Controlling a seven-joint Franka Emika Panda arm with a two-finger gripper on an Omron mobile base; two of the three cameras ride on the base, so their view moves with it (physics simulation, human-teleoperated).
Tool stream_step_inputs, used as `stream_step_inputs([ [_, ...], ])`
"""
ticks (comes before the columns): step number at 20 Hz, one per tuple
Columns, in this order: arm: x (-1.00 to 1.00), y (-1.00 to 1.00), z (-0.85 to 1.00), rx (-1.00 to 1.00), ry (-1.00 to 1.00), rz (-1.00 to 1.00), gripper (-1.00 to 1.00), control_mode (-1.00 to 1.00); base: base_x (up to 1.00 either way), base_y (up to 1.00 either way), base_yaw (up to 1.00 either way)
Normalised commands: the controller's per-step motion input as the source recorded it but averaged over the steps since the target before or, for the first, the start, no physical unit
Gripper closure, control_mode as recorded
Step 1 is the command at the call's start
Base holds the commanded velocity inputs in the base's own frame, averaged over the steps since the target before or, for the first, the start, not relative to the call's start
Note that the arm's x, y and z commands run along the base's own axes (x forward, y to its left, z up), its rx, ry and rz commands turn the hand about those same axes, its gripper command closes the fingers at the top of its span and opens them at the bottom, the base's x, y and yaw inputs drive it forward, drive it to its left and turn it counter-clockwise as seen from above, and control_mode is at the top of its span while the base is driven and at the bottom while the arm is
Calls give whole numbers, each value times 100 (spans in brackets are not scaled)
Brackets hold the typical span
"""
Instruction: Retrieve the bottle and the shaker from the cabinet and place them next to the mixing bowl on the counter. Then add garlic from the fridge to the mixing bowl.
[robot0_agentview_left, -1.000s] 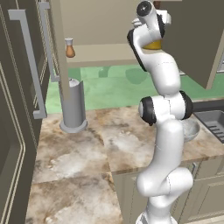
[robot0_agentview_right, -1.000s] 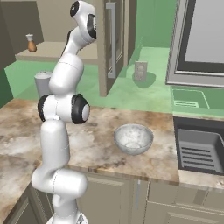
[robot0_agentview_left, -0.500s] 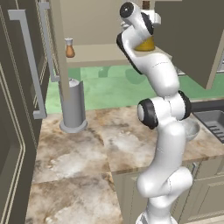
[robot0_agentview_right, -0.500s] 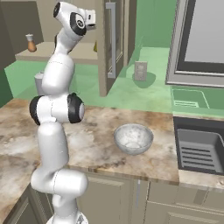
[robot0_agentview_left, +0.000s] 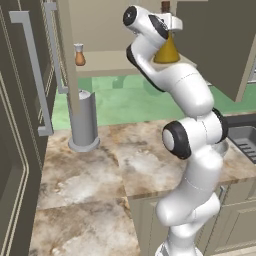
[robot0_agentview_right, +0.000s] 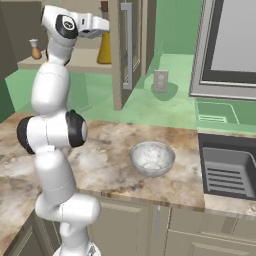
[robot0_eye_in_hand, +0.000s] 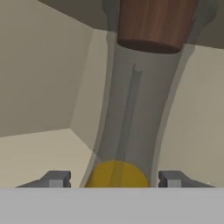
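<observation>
The bottle (robot0_agentview_left: 168, 51) stands on the shelf of the open cabinet (robot0_agentview_left: 110, 61), a clear cone of yellow liquid with a brown cork. My gripper (robot0_agentview_left: 167, 24) is level with its neck. In the hand view the bottle (robot0_eye_in_hand: 131, 109) rises between the two fingertips, and my gripper (robot0_eye_in_hand: 113, 179) is closed around the neck and holding it. From the right base, the gripper (robot0_agentview_right: 102, 25) sits level with the bottle's neck. The small shaker (robot0_agentview_left: 79, 56) stands at the shelf's left end. The mixing bowl (robot0_agentview_right: 152, 158) rests on the counter (robot0_agentview_right: 110, 140).
A tall grey cylinder (robot0_agentview_left: 83, 121) stands on the counter under the shelf. The fridge (robot0_agentview_left: 20, 125) with its bar handles is at the left. Open cabinet doors (robot0_agentview_right: 126, 50) hang right of the bottle. A sink (robot0_agentview_right: 225, 170) lies right of the bowl, with the microwave (robot0_agentview_right: 230, 45) above.
The arm's upper part has swung left and the hand has moved left and outwards, drawing the bottle along with it. The shaker has not moved.
</observation>
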Motion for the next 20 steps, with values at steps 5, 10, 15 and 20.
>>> stream_step_inputs([
  [5, -98, 0, 0, 1, 0, -30, 100, -100, 0, 0, 0],
  [10, -100, 1, -14, 2, 0, -42, 100, -100, 0, 0, 0],
  [15, -77, 18, -48, 0, 0, -35, 100, -100, 0, 0, 0],
  [20, -47, 30, -48, 0, -1, -28, 100, -100, 0, 0, 0],
])
